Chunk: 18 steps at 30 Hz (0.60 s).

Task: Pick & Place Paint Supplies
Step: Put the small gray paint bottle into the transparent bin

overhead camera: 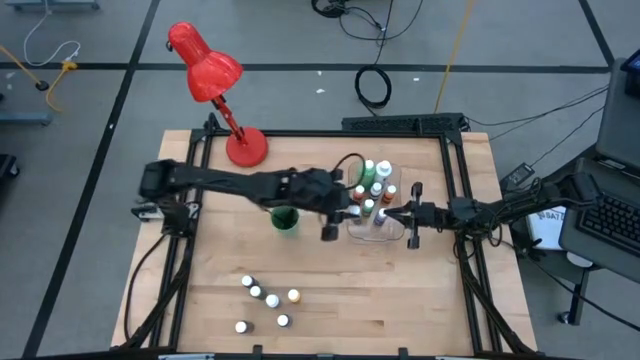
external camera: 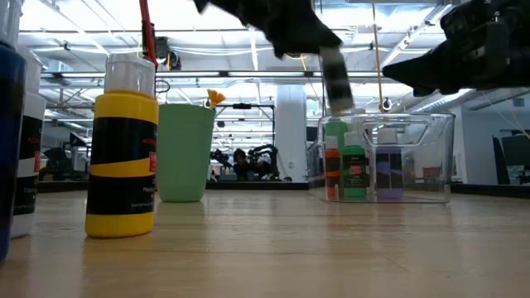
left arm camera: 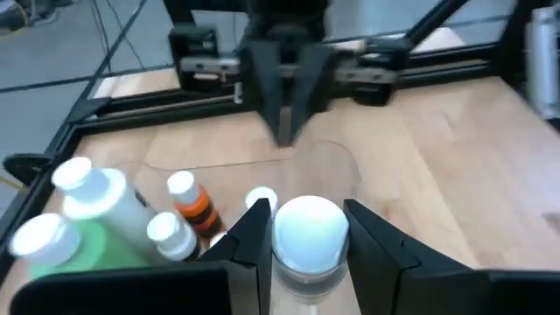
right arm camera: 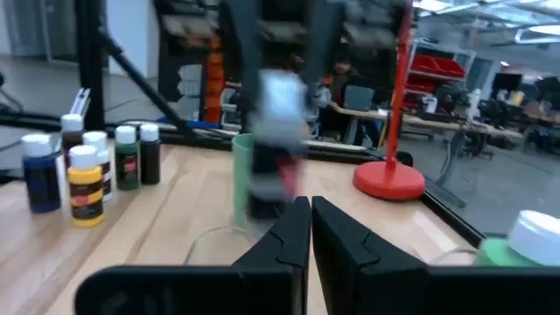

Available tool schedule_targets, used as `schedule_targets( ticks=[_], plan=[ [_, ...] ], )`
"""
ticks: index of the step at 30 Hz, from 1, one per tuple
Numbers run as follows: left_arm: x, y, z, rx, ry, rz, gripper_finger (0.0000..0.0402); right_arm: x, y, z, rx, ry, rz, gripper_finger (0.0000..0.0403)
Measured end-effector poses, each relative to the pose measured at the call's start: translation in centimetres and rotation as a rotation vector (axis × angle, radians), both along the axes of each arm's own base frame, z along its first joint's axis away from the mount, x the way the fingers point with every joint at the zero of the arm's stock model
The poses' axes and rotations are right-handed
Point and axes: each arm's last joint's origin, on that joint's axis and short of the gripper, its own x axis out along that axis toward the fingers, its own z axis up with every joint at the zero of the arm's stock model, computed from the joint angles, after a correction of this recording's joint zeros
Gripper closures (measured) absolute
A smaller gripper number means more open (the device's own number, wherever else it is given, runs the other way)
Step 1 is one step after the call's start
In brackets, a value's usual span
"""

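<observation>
White-capped bottle (left arm camera: 306,238) clamped in my left gripper (left arm camera: 308,236), above clear tray (overhead camera: 392,232). My right gripper (right arm camera: 311,229) beside tray, fingers together.

The middle of the worktop (overhead camera: 330,275) is bare — lots of room to reach in. Six small bottles (overhead camera: 265,300) stand near the front edge. The clear tray (overhead camera: 385,228) is crowded with bottles, and both grippers meet over it — tight there.

Bottles (overhead camera: 372,183) in tray (overhead camera: 392,233), cup (overhead camera: 285,220) to its left
</observation>
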Motion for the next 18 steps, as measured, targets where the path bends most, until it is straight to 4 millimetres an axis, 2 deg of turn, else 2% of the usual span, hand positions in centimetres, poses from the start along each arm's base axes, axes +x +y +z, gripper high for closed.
schedule_targets(
  ticks=[3,6,12,18],
  plan=[
    [1.3,1.1,-1.9,-0.035,0.0,-0.018,0.0304,0.0,0.3,0.1,-0.025,-0.007,0.021,0.0393],
    [1.8,2.1,-2.8,-0.073,-0.002,-0.021,0.0304,-0.1,0.5,0.2,-0.046,-0.018,0.029,0.0393],
    [1.9,3.7,-3.7,-0.102,0.035,0.023,0.0304,-0.1,0.5,0.3,-0.057,-0.022,0.028,0.0393],
    [2.3,3.7,-4.2,-0.133,0.028,0.008,0.0304,-0.1,0.5,0.4,-0.066,-0.031,0.027,0.0393]
  ],
)
